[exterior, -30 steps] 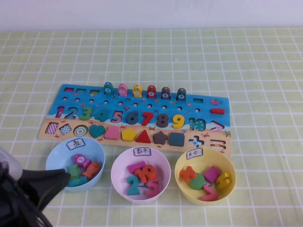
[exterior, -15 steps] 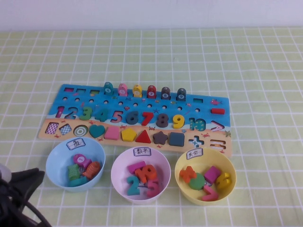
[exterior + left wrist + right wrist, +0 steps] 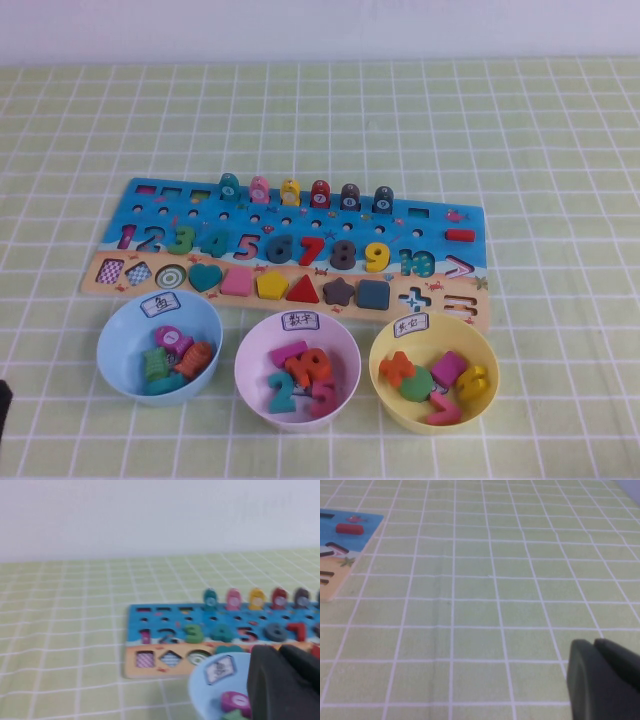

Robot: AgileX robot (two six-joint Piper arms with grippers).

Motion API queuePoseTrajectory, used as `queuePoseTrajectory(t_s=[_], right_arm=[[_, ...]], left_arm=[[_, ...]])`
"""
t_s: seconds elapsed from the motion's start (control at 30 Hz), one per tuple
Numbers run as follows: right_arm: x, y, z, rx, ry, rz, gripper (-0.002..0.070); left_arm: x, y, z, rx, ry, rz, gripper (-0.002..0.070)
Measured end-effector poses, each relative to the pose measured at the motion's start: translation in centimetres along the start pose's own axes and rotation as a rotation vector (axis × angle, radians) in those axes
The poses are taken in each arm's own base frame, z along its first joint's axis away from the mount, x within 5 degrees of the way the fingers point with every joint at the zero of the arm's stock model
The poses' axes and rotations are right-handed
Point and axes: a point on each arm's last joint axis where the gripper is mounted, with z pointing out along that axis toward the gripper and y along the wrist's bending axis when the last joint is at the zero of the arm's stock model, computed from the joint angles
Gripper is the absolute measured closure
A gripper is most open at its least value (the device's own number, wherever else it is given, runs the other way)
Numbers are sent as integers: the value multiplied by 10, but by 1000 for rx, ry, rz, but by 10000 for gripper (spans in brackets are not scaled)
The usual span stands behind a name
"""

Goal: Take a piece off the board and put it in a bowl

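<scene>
The board (image 3: 440, 222) lies across the middle of the table. A slim magenta-pink bar, the piece (image 3: 288, 352), lies in the pale pink bowl (image 3: 250, 350) among other numbers. The board's "1" place (image 3: 125, 237) shows as a dark magenta recess. My left gripper (image 3: 278, 650) is shut and empty, hovering by the light blue bowl (image 3: 200, 690); in the high view only a black sliver of that arm (image 3: 2, 405) shows at the lower left edge. My right gripper (image 3: 595, 642) is shut and empty over bare cloth, right of the board's end (image 3: 335, 580).
The light blue bowl (image 3: 115, 340) at the left and a yellow bowl (image 3: 385, 350) at the right hold several pieces. Pegs with rings (image 3: 290, 190) stand along the board's far side. A green checked cloth (image 3: 560, 150) covers the table.
My left arm has drawn back toward the lower left and almost left the high view. The board and the bowls' contents have not moved.
</scene>
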Motion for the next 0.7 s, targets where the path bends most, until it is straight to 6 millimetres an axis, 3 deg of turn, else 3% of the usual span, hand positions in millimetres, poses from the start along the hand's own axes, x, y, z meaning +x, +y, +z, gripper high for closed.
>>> queuePoseTrajectory(t_s=[0.17,0.43,0.7], right_arm=[[0,0,0,0,2,0,694],[0,0,0,-1,1,1,694],[0,1,0,-11,0,26,694]], left_arm=[[5,7,-9,-100,1,29,678],[28,7,-16,-102,231,87,678],[29,7,-16,-97,243,99,678]])
